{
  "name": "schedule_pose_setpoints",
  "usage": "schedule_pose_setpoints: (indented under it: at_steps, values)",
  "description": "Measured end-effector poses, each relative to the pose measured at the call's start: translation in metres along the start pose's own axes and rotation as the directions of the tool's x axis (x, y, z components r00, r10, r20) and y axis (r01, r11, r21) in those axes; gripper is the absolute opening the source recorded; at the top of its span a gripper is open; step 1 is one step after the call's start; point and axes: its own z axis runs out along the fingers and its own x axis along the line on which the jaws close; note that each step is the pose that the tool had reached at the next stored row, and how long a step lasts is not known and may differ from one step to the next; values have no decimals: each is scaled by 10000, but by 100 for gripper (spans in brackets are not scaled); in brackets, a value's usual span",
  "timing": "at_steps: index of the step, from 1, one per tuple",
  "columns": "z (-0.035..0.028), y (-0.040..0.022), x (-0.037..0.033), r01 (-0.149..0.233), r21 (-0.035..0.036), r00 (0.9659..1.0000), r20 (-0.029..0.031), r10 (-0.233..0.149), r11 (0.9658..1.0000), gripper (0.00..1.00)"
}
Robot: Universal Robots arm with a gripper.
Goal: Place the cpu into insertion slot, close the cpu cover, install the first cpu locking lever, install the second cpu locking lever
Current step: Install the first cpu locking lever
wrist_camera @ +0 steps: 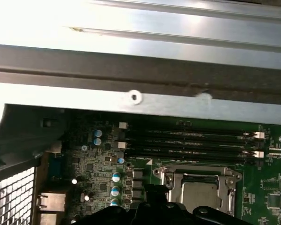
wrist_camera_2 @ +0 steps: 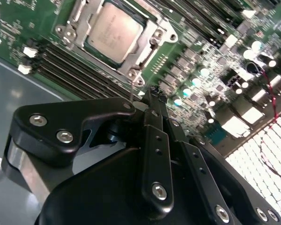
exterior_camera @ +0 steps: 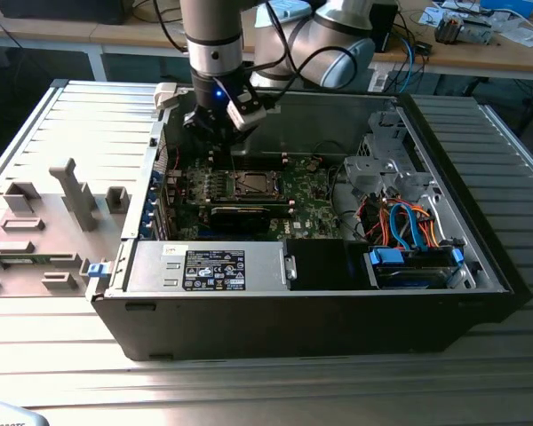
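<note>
**Gripper hangs over the board, chip seated under its cover**

The gripper (wrist_camera_2: 150, 96) hangs inside the open computer case (exterior_camera: 480, 275), above the green board (exterior_camera: 306, 200) and a little to the exterior view's left of the socket; its black fingers (wrist_camera_2: 155, 154) lie tight together with nothing between them. In the second wrist view a thin metal lever (wrist_camera_2: 132, 89) stands upright from the socket's edge, right by the fingertips.

The chip (wrist_camera_2: 113, 32) lies flat in the socket (exterior_camera: 251, 185), its silvery-tan top showing through the window of the metal cover (wrist_camera_2: 152, 33), which lies down over it. Dark memory slots (wrist_camera: 187, 140) run alongside the socket.

The case rests on a ribbed grey metal table (exterior_camera: 249, 386). On the exterior view's left a grey tray (exterior_camera: 35, 240) with upright blocks sits on the same table. Behind, a wooden bench (exterior_camera: 480, 53) carries cables and small parts. Orange and blue cables (exterior_camera: 404, 226) curl inside the case on the exterior view's right.
</note>
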Motion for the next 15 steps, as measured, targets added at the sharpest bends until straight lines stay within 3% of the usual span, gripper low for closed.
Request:
schedule_pose_setpoints:
  at_steps: [2,7,15]
  values:
    - [-5,4,41,0,15,10000,24,0,10000,11]
    - [-45,60,52,8,105,10000,41,-8,9999,11]
    - [-175,129,45,9,113,10000,49,-9,9999,11]
